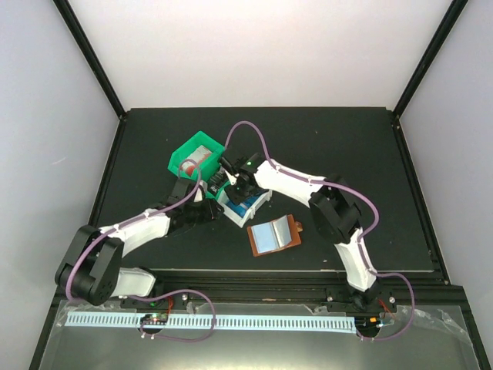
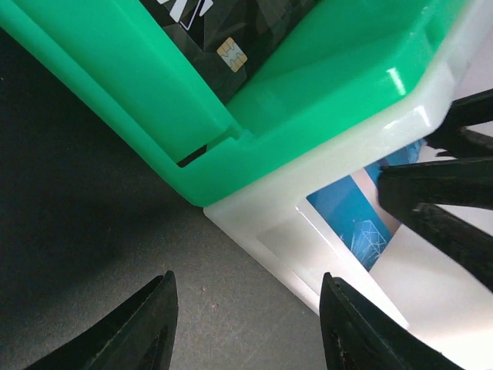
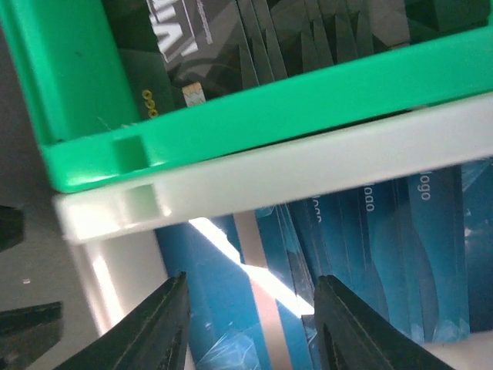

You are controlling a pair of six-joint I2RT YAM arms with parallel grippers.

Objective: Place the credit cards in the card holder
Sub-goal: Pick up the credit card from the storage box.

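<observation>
Credit cards sit in three plastic bins near the middle of the black table (image 1: 154, 131). Thin blue plastic cards (image 3: 385, 262) are stacked on edge in the shallow white rectangular bin (image 3: 308, 166). Black plastic cards (image 3: 231, 38), one with a gold chip showing, are packed in one of the two bright green rectangular bins (image 3: 77, 92). That bin and the white one touch, with the green one's rim pressed against the white one's rim. In the overhead view the green bins lie farther from the arm bases and to the left.

The small brown leather-look folding card holder (image 1: 273, 235) lies opened flat on the table, near the white bin on its nearer, right side. Its clear pockets face up and its snap tab sticks out to the right. It is apart from both grippers.

The right gripper (image 3: 250, 308) hangs over the white bin. Its two black fingers are spread, with the blue cards visible between the tips and nothing clamped. The left gripper (image 2: 246, 324) is at the outer corner where these green and white bins meet. Its jaws are also apart, with bare table and the white bin's wall between them, and they hold nothing. In the left wrist view the right gripper's dark fingers (image 2: 447, 193) reach into the white bin from the right, just above the blue cards.
</observation>
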